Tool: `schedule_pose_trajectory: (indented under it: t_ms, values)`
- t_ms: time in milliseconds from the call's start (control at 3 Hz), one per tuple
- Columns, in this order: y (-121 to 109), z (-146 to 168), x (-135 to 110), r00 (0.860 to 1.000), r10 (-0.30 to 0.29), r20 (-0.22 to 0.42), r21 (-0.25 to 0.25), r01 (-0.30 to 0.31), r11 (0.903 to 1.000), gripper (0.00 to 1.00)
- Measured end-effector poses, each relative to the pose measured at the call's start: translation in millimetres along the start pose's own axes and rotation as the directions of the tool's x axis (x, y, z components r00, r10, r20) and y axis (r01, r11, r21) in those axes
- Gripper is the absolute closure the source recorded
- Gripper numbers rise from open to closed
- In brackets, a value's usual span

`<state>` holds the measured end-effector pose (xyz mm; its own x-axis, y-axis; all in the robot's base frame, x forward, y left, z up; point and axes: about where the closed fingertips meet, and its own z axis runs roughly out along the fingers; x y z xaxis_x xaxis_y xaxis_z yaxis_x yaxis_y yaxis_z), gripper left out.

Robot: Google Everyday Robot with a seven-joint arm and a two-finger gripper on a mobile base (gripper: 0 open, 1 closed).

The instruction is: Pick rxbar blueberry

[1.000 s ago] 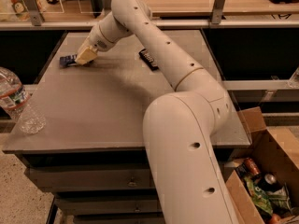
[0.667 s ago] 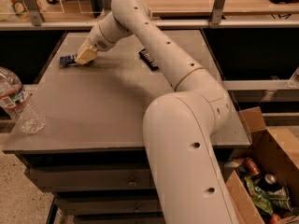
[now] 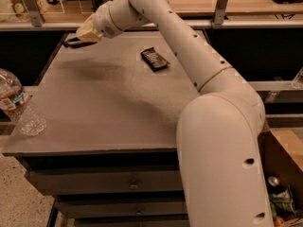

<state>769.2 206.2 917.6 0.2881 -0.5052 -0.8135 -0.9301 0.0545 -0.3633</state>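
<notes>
My gripper (image 3: 81, 38) is at the far left of the grey table (image 3: 109, 108), raised above its surface. It is shut on the rxbar blueberry (image 3: 72, 43), a small flat dark bar that sticks out to the left of the tan fingers (image 3: 87, 32). The bar hangs clear of the table, with a soft shadow below it. The arm reaches in from the lower right across the table.
A black-wrapped bar with white lettering (image 3: 154, 59) lies on the table at the back middle. A clear plastic water bottle (image 3: 19, 109) stands at the table's front left corner. A cardboard box with clutter (image 3: 283, 183) sits on the floor at the right.
The gripper has lifted off the table with the blue bar in its fingers. The bar no longer rests on the surface.
</notes>
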Motion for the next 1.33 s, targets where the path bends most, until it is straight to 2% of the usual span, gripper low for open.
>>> schedule_pose_trajectory:
  t_ms: [333, 667, 1333]
  values:
    - [1, -21, -24, 0.997, -0.054, 0.048, 0.025, 0.053, 0.9983, 1.00]
    - [2, -35, -36, 0.994, -0.072, 0.084, 0.038, 0.069, 0.9969, 1.00]
    - [4, -67, -43, 0.983, -0.100, 0.152, 0.033, 0.096, 0.9948, 1.00]
